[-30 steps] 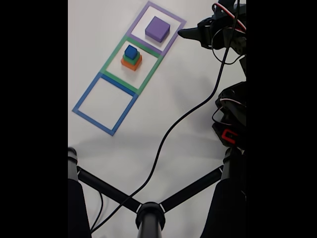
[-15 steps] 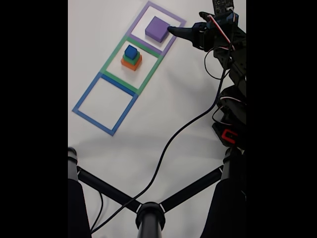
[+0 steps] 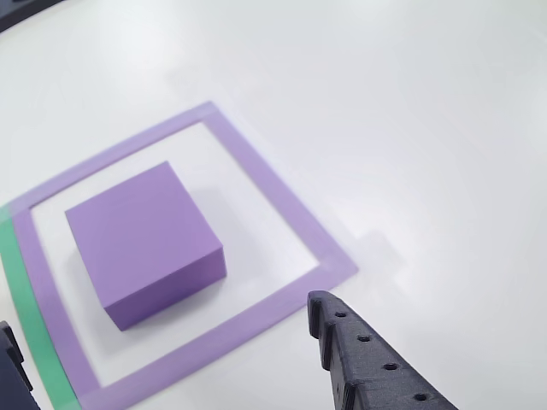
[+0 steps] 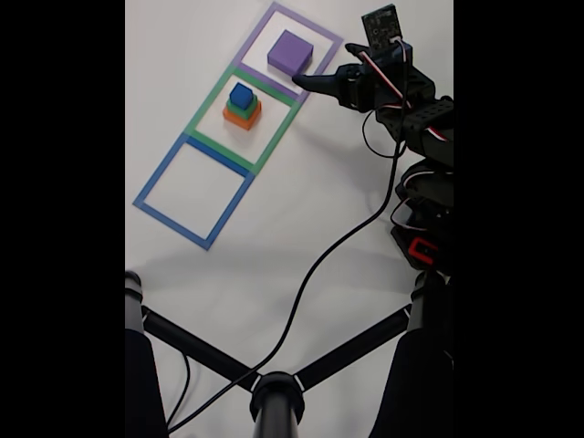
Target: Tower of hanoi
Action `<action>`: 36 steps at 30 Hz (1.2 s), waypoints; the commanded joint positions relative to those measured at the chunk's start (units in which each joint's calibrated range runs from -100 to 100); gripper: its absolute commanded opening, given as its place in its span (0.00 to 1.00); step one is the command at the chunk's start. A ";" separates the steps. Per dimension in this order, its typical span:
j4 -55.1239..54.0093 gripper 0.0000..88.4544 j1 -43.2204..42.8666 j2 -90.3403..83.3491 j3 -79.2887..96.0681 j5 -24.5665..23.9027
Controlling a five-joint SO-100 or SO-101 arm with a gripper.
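Observation:
The tower of hanoi is split. The largest purple block [image 4: 290, 52] [image 3: 141, 239] lies alone inside the purple tape square [image 4: 322, 38] [image 3: 282, 213]. The small blue cube [image 4: 241, 94] tops the green block [image 4: 239, 109] and the salmon-orange block [image 4: 243, 119], stacked in the green tape square [image 4: 208, 99]. In the fixed view my gripper [image 4: 310, 78] hovers just right of the purple block, over the purple tape's near corner. In the other view my gripper [image 3: 158, 316] stands open and empty, one finger [image 3: 367, 367] at the lower right and the other at the lower left edge.
An empty blue tape square [image 4: 153, 182] lies below the green one in the fixed view. A black cable [image 4: 319, 255] trails across the white table from the arm [image 4: 429, 182] on the right. Black stand legs [image 4: 274, 392] cross the bottom.
The gripper has swung left and down in the fixed view, from right of the purple tape square to its near corner beside the purple block. The blocks have not moved.

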 commanded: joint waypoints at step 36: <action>-35.58 0.48 -2.86 47.64 -18.41 0.00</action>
